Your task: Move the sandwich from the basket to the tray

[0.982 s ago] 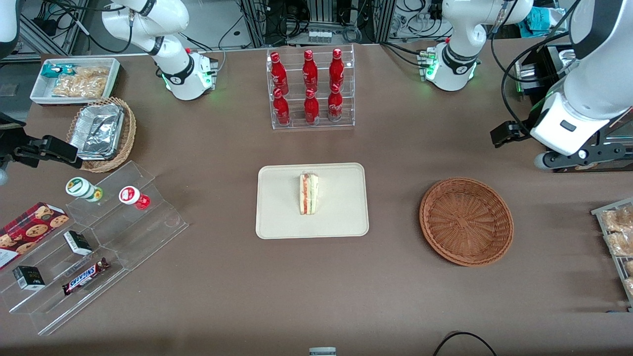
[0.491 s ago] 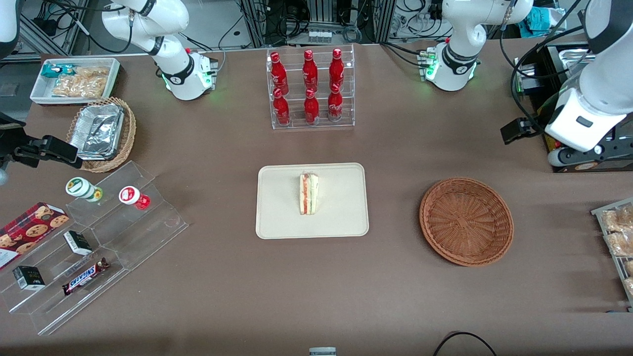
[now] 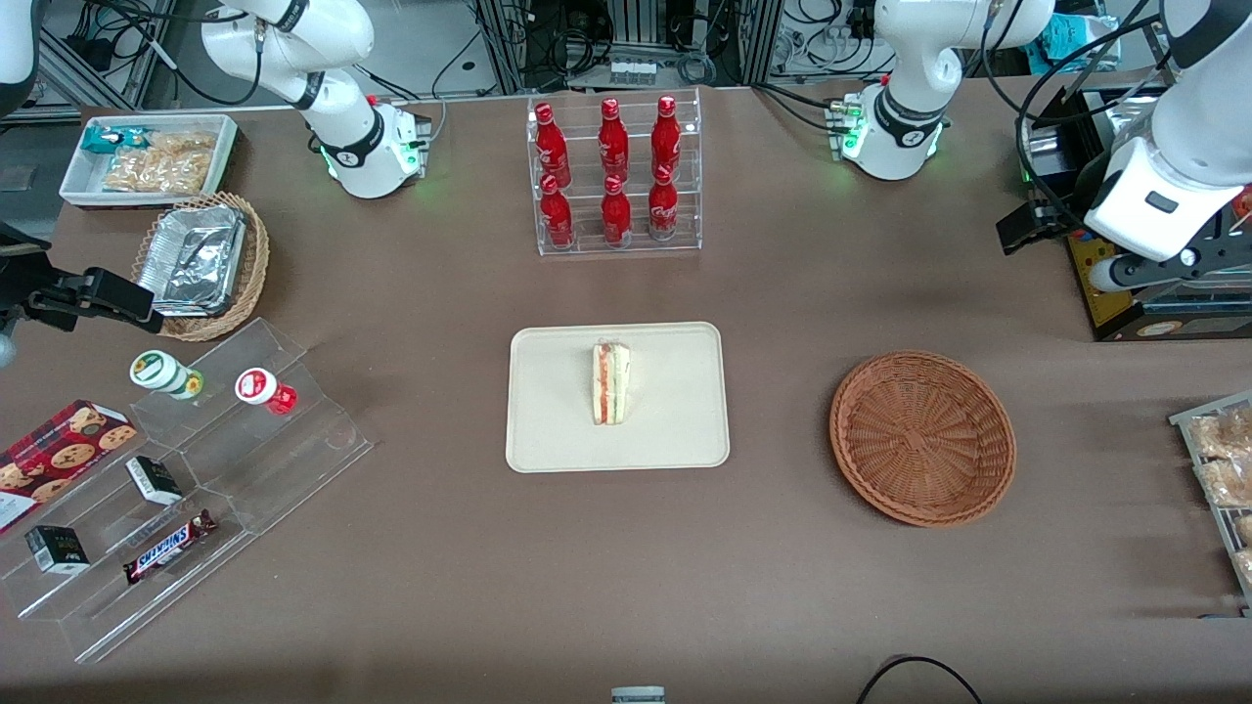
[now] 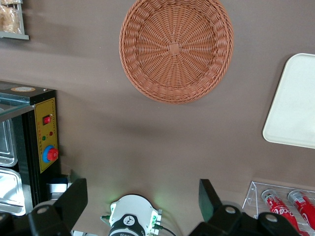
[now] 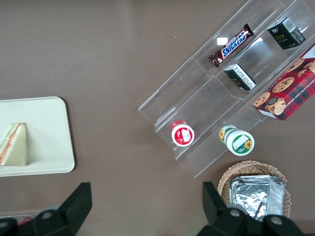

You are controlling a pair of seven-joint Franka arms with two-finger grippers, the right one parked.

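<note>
The sandwich, a white wedge with red and green layers, lies on the cream tray at mid-table; both also show in the right wrist view as sandwich and tray. The reddish-brown basket sits beside the tray toward the working arm's end, with nothing in it. My gripper hangs high above the table, farther from the front camera than the basket and near the table's end. In the left wrist view my gripper is open with nothing between its fingers, and the basket and a tray corner show.
A black box with a yellow panel stands beside my gripper. A rack of red bottles stands farther back than the tray. A snack rack sits at the working arm's end; a clear stepped stand and foil basket sit at the parked arm's.
My gripper has risen and drawn away from the front camera, toward the working arm's end of the table. Sandwich, tray and basket have not moved.
</note>
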